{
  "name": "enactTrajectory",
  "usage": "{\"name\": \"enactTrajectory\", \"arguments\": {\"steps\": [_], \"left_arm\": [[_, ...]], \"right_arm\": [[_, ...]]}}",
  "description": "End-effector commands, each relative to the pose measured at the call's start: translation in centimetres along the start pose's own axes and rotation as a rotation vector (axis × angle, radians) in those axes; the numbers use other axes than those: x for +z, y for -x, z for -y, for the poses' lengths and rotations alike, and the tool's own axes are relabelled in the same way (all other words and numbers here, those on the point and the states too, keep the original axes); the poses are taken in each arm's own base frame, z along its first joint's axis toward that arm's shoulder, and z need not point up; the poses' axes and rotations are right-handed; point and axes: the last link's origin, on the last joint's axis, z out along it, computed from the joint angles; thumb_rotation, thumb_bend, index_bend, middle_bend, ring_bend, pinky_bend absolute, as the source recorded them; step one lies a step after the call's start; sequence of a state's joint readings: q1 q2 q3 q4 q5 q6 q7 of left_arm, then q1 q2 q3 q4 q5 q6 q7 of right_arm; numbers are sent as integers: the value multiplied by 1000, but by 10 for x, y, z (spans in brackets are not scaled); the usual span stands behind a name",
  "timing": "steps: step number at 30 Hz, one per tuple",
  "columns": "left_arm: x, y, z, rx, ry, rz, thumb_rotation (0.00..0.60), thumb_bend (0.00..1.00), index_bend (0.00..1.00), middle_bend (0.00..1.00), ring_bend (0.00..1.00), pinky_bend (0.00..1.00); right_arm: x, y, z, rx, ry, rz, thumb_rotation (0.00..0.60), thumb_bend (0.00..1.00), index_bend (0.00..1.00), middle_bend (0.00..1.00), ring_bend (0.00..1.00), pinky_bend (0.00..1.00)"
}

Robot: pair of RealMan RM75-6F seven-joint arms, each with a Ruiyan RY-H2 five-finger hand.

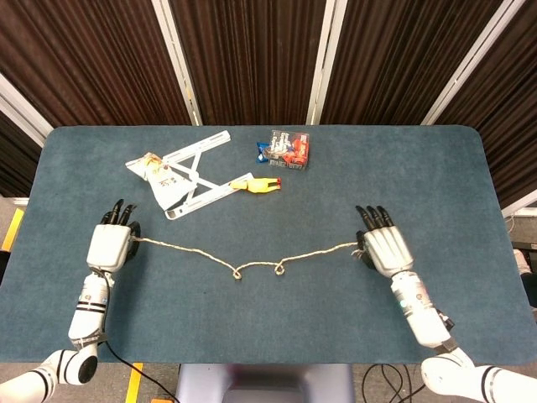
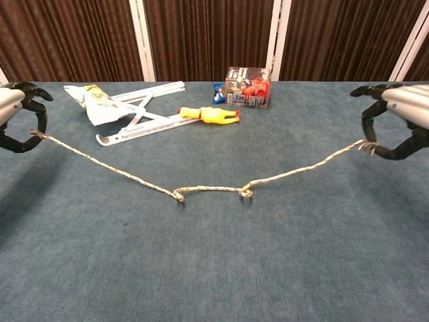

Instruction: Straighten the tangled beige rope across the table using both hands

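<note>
The beige rope runs across the blue table, sagging toward the front in its middle, where two small tight kinks remain. My left hand pinches the rope's left end near the table's left side. My right hand pinches the right end at the right of centre. Both ends hang lifted off the cloth in the chest view, while the middle lies on the table.
A white folding rack with a snack bag on it lies at the back left. A yellow toy and a small printed box sit behind the rope. The table's front edge is well below the rope.
</note>
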State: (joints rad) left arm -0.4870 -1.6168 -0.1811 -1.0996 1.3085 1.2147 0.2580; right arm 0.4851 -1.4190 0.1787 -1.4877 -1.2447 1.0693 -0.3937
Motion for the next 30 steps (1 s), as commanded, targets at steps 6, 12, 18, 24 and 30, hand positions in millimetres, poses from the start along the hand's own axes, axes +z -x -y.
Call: {"name": "enactTrajectory", "arguments": {"steps": [6, 12, 18, 24, 30], "left_arm": [[-3, -5, 23, 19, -51, -9, 600, 494, 640, 147, 37, 243], [-6, -4, 38, 23, -94, -1, 600, 495, 640, 147, 38, 243], [-7, -2, 46, 35, -110, 9, 600, 494, 640, 148, 38, 243], [-6, 0, 44, 36, -102, 13, 600, 494, 640, 148, 38, 243], [-6, 3, 43, 48, -100, 25, 600, 493, 640, 148, 39, 243]], "right_arm": [[3, -11, -40, 29, 103, -10, 600, 612, 837, 141, 0, 0], [-1, -20, -70, 30, 172, -34, 600, 612, 837, 141, 0, 0], [-5, -22, -96, 44, 233, -34, 600, 611, 837, 142, 0, 0], [-6, -18, -110, 47, 261, -19, 600, 611, 837, 141, 0, 0], [-5, -10, -120, 44, 288, 1, 600, 612, 837, 141, 0, 0]]}}
